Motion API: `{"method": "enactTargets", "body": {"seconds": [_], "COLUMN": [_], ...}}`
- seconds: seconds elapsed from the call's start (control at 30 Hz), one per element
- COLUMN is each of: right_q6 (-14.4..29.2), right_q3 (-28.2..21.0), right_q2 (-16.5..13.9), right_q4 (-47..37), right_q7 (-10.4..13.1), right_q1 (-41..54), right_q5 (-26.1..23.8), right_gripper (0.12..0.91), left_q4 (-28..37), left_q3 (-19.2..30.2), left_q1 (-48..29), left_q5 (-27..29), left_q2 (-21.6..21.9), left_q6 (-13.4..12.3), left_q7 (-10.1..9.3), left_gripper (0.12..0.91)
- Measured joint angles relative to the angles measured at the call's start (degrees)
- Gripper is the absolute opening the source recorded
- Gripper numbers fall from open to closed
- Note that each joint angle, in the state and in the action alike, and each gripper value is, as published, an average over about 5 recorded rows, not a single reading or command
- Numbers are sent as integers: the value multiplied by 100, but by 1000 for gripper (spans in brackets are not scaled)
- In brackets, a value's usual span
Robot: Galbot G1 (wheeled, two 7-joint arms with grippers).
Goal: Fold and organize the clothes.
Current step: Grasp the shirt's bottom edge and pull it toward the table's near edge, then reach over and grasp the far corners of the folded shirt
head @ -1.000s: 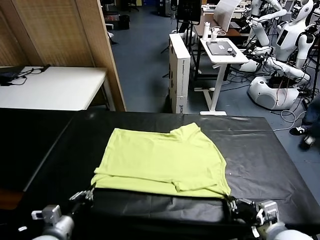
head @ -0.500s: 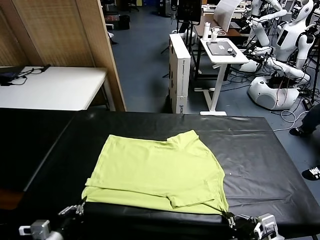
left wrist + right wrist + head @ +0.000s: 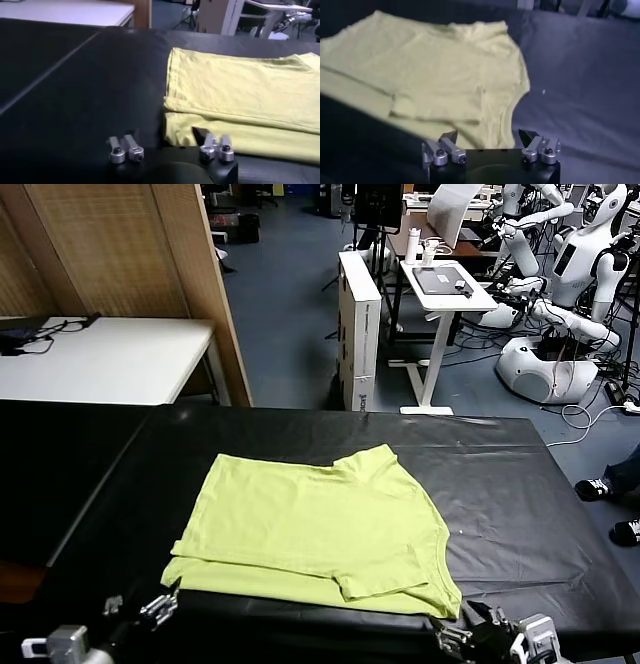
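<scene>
I count one lime T-shirt on one black table cover. Two grippers show, left gripper and right gripper.

The head camera looked forward and down from above the worktop, taking in the whole shirt and the room beyond. Each wrist camera sat low, just behind its own pincer, close over the near edge — the left pincer faced the shirt's near left corner, the right pincer its near right corner. All three views shared the shirt and the black cover around it.
</scene>
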Motion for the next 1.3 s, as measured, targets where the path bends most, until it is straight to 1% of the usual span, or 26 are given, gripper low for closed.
{"method": "enactTargets", "body": {"seconds": [0.07, 0.2, 0.4, 0.57, 0.67, 0.77, 0.83, 1.03, 1.17, 1.3], "right_q6": [25, 42, 91, 124, 192, 274, 320, 400, 395, 382], "right_q3": [-128, -531, -1388, -2075, -2434, -2755, -2950, -3452, -3696, -3873], "right_q2": [-99, -221, -186, -19, 117, 261, 350, 589, 754, 912], "right_q4": [-250, -856, -1805, -2567, -3050, -3483, -3729, -4348, -4694, -4966], "right_q7": [-10, -5, -14, -87, -131, -153, -175, -255, -274, -279], "right_q1": [443, 1449, 2819, 3774, 4282, 4713, 4957, 5566, 5872, 6110], "right_q5": [104, 248, 265, 277, 279, 279, 280, 276, 276, 276], "right_gripper": [907, 907, 907, 907, 907, 907, 907, 907, 907, 907], "left_q4": [4, 125, 565, 1176, 1547, 1873, 2081, 2759, 3189, 3541], "left_q3": [-13, 99, 441, 838, 1111, 1385, 1558, 2047, 2324, 2535], "left_q1": [-172, -730, -1807, -2765, -3303, -3773, -4036, -4753, -5187, -5518], "left_q5": [-99, -448, -864, -1020, -1037, -1002, -938, -765, -742, -703], "left_q2": [48, 181, 451, 690, 809, 885, 904, 908, 915, 895], "left_q6": [99, 280, 406, 597, 751, 832, 848, 867, 861, 844], "left_q7": [-10, -100, -61, -83, -74, -59, -30, 145, 233, 277], "left_gripper": [907, 907, 907, 907, 907, 907, 907, 907, 907, 907]}}
